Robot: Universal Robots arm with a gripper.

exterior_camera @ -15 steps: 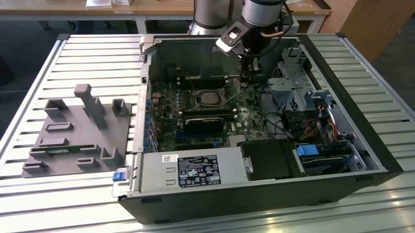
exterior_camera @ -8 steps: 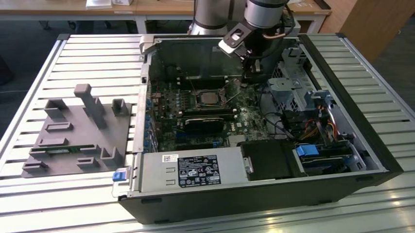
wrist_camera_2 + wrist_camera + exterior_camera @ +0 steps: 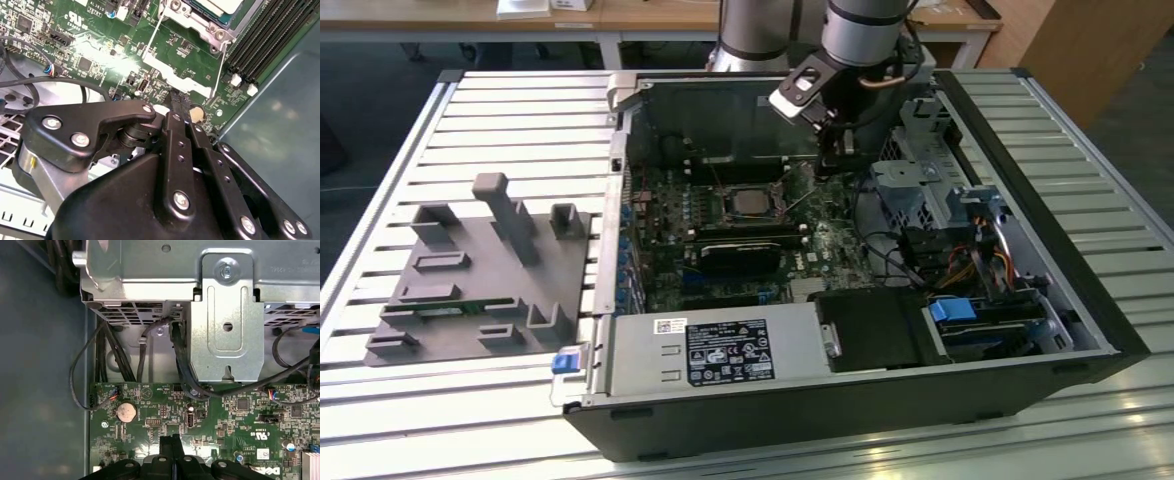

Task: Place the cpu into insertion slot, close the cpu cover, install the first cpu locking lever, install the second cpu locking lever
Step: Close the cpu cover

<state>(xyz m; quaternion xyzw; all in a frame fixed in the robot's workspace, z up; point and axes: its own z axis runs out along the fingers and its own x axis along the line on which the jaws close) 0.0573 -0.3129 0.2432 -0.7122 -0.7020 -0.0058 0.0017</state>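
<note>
The black 2-fingered gripper (image 3: 831,170) hangs tip-down inside the open black computer tower case (image 3: 1067,300), just above the green motherboard (image 3: 834,235) and on the exterior view's right of the socket area. In both wrist views its fingers (image 3: 167,445) are pressed flat together with only a thin seam between them, and nothing is held.

The small square silvery-grey cpu (image 3: 750,200) lies flat in the dark-framed square insertion slot (image 3: 720,200) near the middle of the board, apart from the gripper. In the second wrist view, the thin silver-metal cpu cover (image 3: 197,20) stands open, swung up away from the chip. 1 thin wire lever (image 3: 156,31) runs along one side of the socket and another (image 3: 220,67) along the adjoining side; I cannot tell whether either is latched.

In the first wrist view, the fingertips are near a round silver coin battery (image 3: 126,411), with a grey sheet-metal drive cage (image 3: 227,315) and black cables (image 3: 180,355) beyond. A grey plastic fixture block (image 3: 480,270) sits on the slatted metal table (image 3: 400,130), at the exterior view's left of the case.
</note>
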